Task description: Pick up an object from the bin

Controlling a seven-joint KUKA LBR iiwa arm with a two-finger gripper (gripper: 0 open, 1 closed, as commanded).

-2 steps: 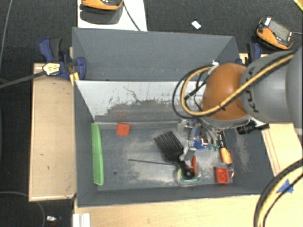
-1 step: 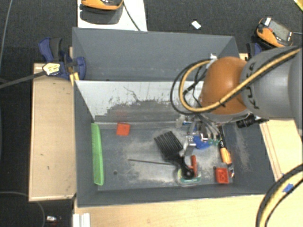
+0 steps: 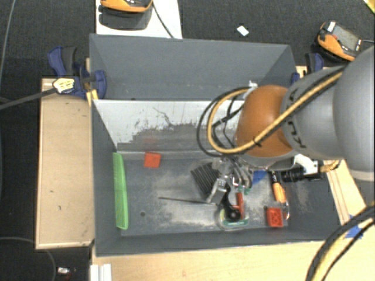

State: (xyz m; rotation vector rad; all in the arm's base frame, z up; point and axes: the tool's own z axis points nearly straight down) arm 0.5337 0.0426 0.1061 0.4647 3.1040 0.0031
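Red-and-black small tool (image 3: 238,205) lies near the front wall of bin (image 3: 176,69), right of centre, touching a clear ring-shaped piece (image 3: 226,222). Gripper (image 3: 225,192) sits low just over it, beside black comb (image 3: 203,178); open or closed, cannot tell. Orange marker (image 3: 278,192) nearby.

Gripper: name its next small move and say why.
Probably a short straight descent. The gripper hangs over a red-and-black tool near the bin's front wall, with a black comb close beside it, so drifting sideways risks bumping that.
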